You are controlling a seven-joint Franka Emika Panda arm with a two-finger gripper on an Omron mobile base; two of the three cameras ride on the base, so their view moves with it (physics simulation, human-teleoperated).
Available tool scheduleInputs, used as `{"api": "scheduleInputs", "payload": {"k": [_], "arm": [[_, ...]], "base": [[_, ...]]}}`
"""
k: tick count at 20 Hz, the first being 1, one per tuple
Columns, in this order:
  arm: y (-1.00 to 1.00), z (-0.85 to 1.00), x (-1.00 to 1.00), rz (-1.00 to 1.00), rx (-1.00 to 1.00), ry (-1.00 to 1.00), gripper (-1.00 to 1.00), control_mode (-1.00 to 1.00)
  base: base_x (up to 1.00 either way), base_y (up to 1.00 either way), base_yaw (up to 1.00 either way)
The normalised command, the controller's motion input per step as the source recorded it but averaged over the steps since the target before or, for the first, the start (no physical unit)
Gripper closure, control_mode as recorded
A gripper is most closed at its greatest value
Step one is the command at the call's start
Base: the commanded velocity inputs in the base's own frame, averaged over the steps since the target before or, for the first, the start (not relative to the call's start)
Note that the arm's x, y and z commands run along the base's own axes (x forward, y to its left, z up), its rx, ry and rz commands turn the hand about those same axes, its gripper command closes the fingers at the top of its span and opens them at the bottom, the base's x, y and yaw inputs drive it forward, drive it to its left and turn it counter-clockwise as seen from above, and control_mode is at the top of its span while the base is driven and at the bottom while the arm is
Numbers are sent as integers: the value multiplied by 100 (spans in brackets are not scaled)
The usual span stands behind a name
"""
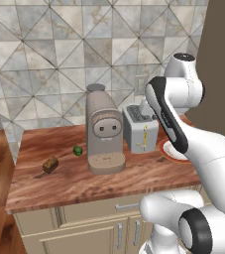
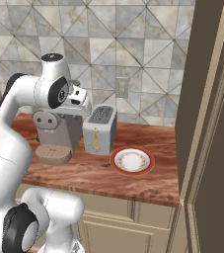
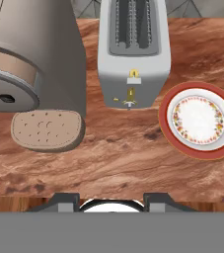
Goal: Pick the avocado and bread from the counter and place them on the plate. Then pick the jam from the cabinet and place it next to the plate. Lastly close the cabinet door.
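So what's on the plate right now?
Nothing: the plate shows only its floral pattern. The avocado and bread lie on the counter, left of the coffee machine.

Glossy reddish wood-grain counter (image 3: 133,163), brushed-metal toaster (image 3: 133,64), matt beige coffee machine (image 1: 103,131), glazed plate (image 3: 198,120).

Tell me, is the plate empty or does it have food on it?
Empty. The plate shows bare white; the avocado and bread lie on the counter.
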Motion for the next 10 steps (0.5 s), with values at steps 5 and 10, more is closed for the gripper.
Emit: {"api": "scheduleInputs", "payload": {"k": [5,10], "arm": [[0,0,-7,0,0,0,-100,-100],[14,0,-24,0,0,0,-100,-100]], "base": [[0,0,0],[0,0,0]]}}
